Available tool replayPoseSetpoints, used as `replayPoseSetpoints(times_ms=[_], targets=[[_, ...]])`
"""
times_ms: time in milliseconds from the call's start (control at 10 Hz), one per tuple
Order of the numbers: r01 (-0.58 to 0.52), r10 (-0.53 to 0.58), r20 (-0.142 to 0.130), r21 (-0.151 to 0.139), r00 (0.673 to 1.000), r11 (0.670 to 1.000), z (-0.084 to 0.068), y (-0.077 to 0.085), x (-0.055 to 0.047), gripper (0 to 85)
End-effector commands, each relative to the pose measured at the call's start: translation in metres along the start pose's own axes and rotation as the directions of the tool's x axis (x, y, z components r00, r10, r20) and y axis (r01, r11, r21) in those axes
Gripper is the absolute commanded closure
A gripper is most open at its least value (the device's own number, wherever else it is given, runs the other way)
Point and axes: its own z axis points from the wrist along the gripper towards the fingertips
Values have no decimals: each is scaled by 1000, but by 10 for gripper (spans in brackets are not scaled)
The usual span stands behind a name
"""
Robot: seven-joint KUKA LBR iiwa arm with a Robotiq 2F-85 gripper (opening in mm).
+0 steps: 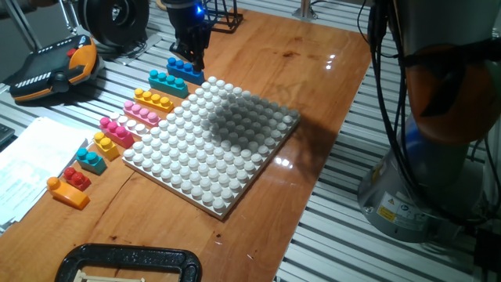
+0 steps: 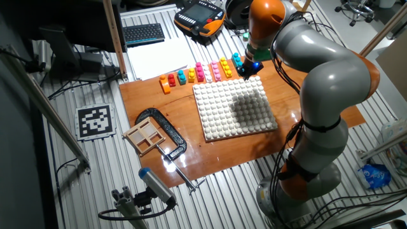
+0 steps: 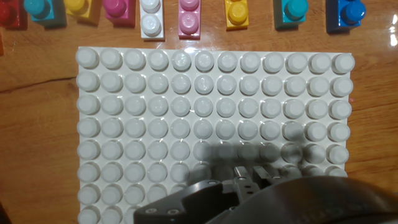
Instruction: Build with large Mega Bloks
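Wooden table [image 1: 313,86]: baseplate [image 1: 211,145] bare, bricks [image 1: 153,100] lined beside.

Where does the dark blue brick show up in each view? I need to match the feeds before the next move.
One fixed view: dark blue brick, far end of the brick row, just below the gripper.
The other fixed view: not clearly visible; the arm covers that end of the row.
Hand view: top right corner.
Shared landmark: white baseplate.

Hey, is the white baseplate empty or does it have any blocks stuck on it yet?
Empty. The white baseplate shows only bare studs in all views; every block, such as the dark blue one, sits in a row on the table beside it.
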Motion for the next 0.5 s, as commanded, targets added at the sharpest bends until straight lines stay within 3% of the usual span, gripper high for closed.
replayPoseSetpoints(times_ms=[0, 400], targets=[[-2, 2, -2, -1, 1000, 1000, 0, 0, 0, 680], [0, 0, 1, 1, 1000, 1000, 1, -1, 0, 680]])
